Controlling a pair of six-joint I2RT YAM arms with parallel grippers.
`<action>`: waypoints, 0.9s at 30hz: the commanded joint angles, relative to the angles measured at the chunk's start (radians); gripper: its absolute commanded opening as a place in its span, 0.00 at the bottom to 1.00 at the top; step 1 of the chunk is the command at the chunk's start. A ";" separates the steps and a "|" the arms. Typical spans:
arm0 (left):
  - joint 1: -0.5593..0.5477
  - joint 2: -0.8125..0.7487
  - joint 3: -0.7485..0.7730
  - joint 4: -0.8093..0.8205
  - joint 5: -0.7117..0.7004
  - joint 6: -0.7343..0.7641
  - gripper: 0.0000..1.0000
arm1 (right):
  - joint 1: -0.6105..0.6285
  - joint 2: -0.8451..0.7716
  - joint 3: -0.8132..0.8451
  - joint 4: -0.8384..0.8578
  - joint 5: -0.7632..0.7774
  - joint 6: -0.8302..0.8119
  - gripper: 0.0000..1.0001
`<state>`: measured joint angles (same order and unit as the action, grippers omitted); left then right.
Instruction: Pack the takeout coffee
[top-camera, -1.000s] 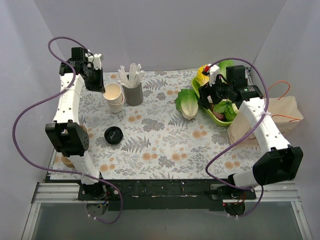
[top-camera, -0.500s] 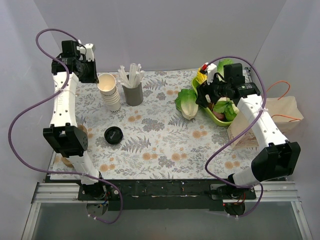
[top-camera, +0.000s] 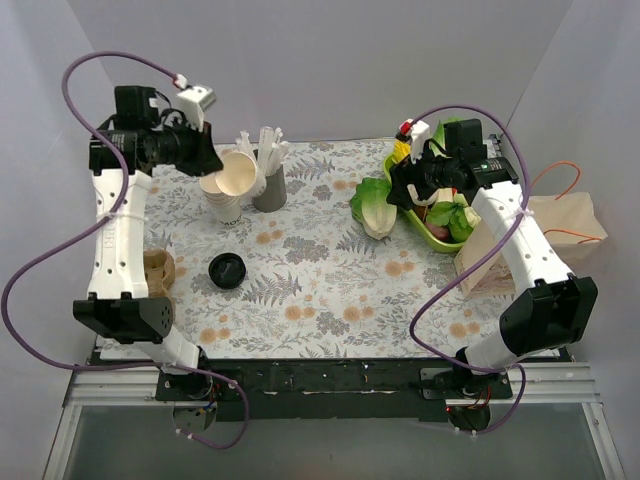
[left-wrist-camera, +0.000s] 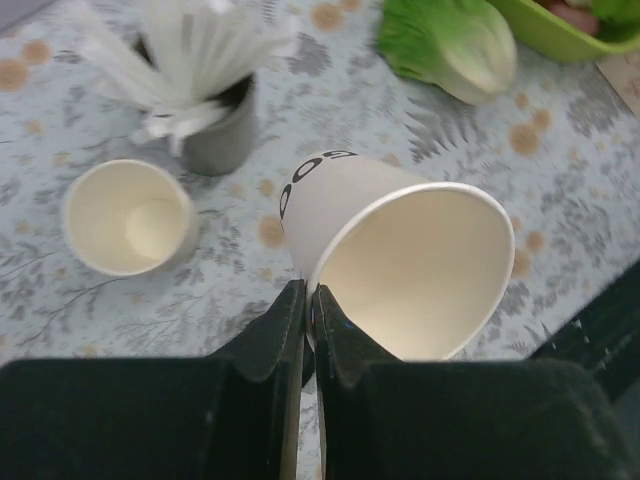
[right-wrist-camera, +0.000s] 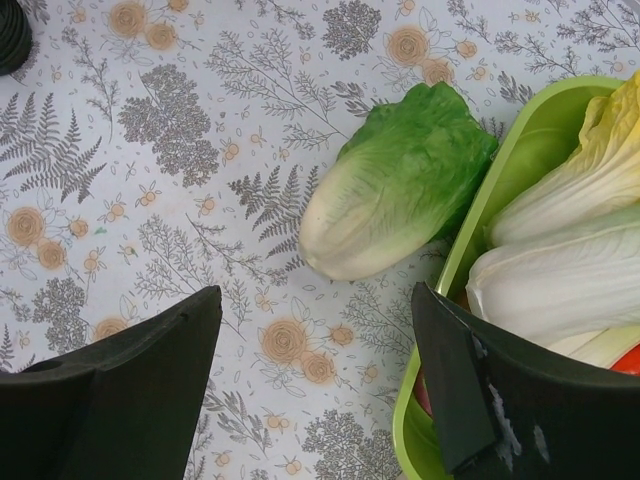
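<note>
No takeout coffee shows in any view. My left gripper (top-camera: 210, 170) (left-wrist-camera: 308, 300) is shut on the rim of a lidless cream paper cup (top-camera: 238, 172) (left-wrist-camera: 400, 260). One finger is inside the cup and one outside. The cup hangs tilted on its side above the table, mouth toward the camera. Just below it stands the stack of lidless cups (top-camera: 226, 205) (left-wrist-camera: 130, 215). A pile of black lids (top-camera: 227, 270) lies on the cloth in front of the stack. My right gripper (top-camera: 400, 190) (right-wrist-camera: 315, 330) hovers open and holds nothing, over the cloth beside a lettuce head (top-camera: 375, 208) (right-wrist-camera: 400, 190).
A grey holder of white straws (top-camera: 268, 185) (left-wrist-camera: 215, 140) stands right of the stack. A green bowl (top-camera: 432, 238) (right-wrist-camera: 500, 200) of vegetables sits at the back right, a brown paper bag (top-camera: 560, 215) beyond it. A brown round item (top-camera: 158, 268) lies near the left arm.
My left gripper has lifted the top cup off the stack, swung up and tipped it onto its side. The right gripper has shifted slightly toward the back left and stays open.
</note>
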<state>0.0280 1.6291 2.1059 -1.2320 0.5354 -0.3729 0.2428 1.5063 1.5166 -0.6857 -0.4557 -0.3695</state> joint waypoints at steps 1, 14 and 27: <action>-0.172 -0.054 -0.122 -0.081 0.148 0.164 0.00 | 0.003 -0.009 0.028 -0.011 -0.015 0.011 0.83; -0.548 0.057 -0.375 0.066 -0.089 0.099 0.00 | 0.003 -0.101 -0.110 -0.021 0.107 -0.023 0.93; -0.576 0.164 -0.465 0.212 -0.173 0.002 0.00 | 0.003 -0.107 -0.161 -0.031 0.045 -0.042 0.92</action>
<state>-0.5510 1.7763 1.6360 -1.0664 0.3969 -0.3424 0.2436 1.4048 1.3491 -0.7090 -0.3805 -0.3954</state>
